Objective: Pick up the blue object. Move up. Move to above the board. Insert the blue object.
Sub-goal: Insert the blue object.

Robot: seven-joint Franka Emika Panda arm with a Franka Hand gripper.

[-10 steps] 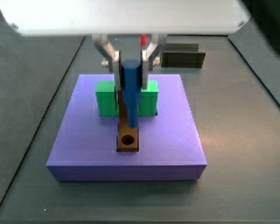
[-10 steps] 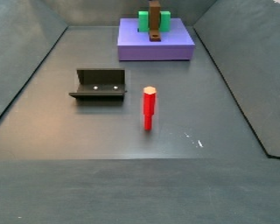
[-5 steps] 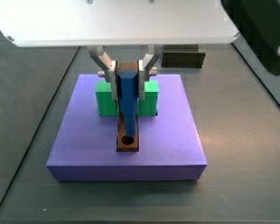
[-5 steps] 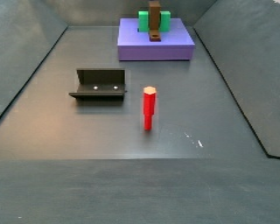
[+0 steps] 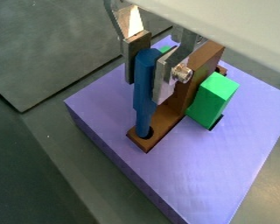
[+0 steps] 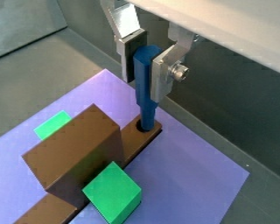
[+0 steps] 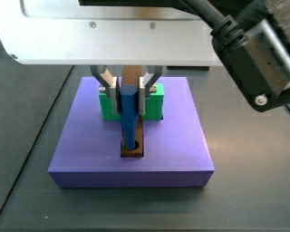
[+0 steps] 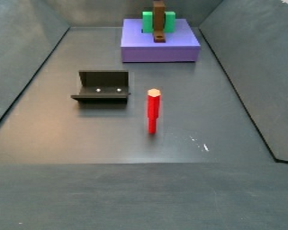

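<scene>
pincer: the pincer (image 5: 154,63) hangs above the purple slab, its silver fingers (image 6: 168,66) pressed on the upper part of the blue object (image 5: 145,92); also seen in a side view (image 7: 130,83).
blue object: upright, pinched between the pads, its lower end down in the round hole at the end of the board (image 5: 168,109); in a side view the rod (image 7: 130,116) stands over that hole.
board: long brown plank (image 6: 73,156) lying on the slab, running through the green block.
green block: (image 5: 209,99) sits on the slab on both sides of the board (image 7: 134,145).
purple slab: (image 8: 160,42) near the far edge of the worktop (image 8: 62,126).
red rod: (image 8: 153,110) upright mid-worktop, well apart from the slab.
fixture: (image 8: 102,86) beside the red rod, toward the worktop's left edge in that side view.
</scene>
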